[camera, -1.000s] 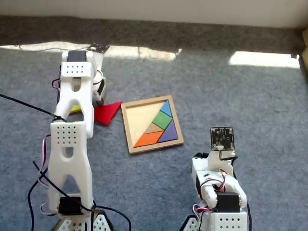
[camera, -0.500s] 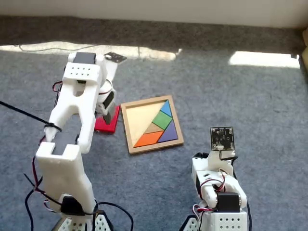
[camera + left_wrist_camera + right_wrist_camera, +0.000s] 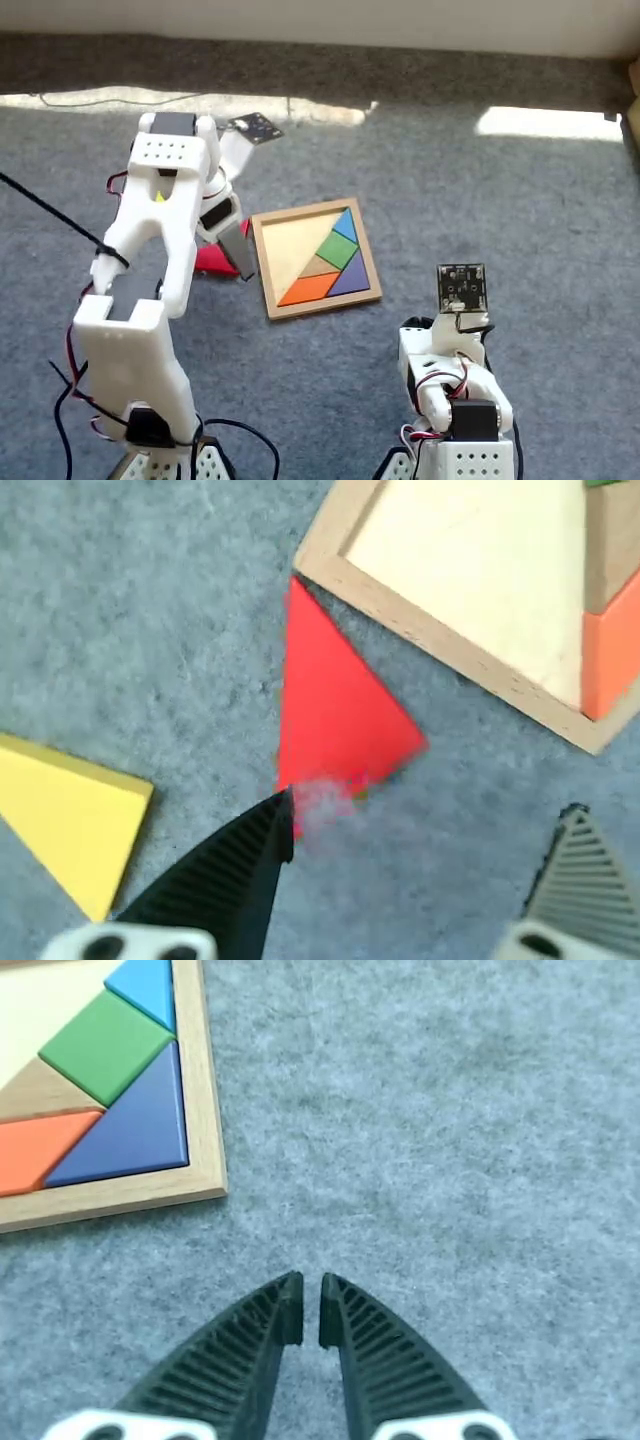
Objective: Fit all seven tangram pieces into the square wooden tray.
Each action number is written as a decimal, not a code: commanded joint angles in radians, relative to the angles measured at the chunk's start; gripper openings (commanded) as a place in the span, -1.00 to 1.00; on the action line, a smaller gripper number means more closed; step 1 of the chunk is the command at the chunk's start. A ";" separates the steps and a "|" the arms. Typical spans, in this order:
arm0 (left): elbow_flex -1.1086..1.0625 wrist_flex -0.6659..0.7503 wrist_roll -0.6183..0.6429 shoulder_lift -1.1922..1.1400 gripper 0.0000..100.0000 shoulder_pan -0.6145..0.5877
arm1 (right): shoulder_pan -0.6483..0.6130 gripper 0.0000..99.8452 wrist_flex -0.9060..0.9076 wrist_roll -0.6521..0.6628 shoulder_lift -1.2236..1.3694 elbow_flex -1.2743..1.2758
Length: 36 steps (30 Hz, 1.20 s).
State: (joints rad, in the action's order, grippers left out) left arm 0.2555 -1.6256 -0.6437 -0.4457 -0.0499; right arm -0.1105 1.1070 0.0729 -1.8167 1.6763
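Wooden tray (image 3: 268, 268) sits mid tabletop (image 3: 520, 210). Five pieces (image 3: 330, 265) fill its 3 o'clock side: light blue, green, tan, orange, dark blue. The 9 o'clock half is bare wood. Red triangle (image 3: 335, 715) lies flat on the grey felt at the tray's 9 o'clock, one corner just beside the frame. Left end effector (image 3: 430, 810) hangs over it, spread wide, and the black tip seems to touch the triangle's edge, though it is blurry there. Yellow piece (image 3: 70, 830) lies around 10 o'clock of the red one, apart from it. Right end effector (image 3: 303, 1310) is at the tray's 5 o'clock, tips pressed almost together, pinching nothing.
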 commanded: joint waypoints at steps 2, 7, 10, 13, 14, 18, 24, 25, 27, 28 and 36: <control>0.012 0.103 -0.117 -0.091 -0.23 -0.030 | 0.010 -0.91 0.008 0.000 -0.005 0.127; 0.101 0.107 -0.126 -0.176 -0.23 -0.033 | 0.010 -0.91 0.008 0.000 -0.005 0.127; 0.150 0.107 -0.127 -0.237 -0.23 -0.033 | 0.010 -0.91 0.008 0.000 -0.005 0.127; 0.199 0.107 -0.127 -0.303 -0.27 -0.033 | 0.010 -0.91 0.008 0.000 -0.005 0.127; 0.217 0.107 -0.127 -0.323 -0.30 -0.033 | 0.010 -0.91 0.008 0.000 -0.005 0.127; 0.269 0.106 -0.124 -0.363 -0.36 -0.033 | 0.010 -0.91 0.008 0.000 -0.005 0.127; 0.272 0.077 -0.127 -0.367 -0.47 -0.027 | 0.010 -0.91 0.008 0.000 -0.005 0.127; 0.271 0.072 -0.127 -0.367 -0.48 -0.025 | 0.010 -0.91 0.008 0.000 -0.005 0.127; 0.269 0.063 -0.127 -0.369 -0.51 -0.022 | 0.010 -0.91 0.008 0.000 -0.005 0.127; 0.269 0.060 -0.127 -0.369 -0.52 -0.021 | 0.010 -0.91 0.008 0.000 -0.005 0.127; 0.294 -0.028 -0.123 -0.338 -0.71 -0.007 | 0.010 -0.91 0.008 0.000 -0.005 0.127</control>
State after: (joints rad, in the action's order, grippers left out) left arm 0.5209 -1.6134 -0.7587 -0.7986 -0.0698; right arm -0.1105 1.1070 0.0729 -1.8167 1.6763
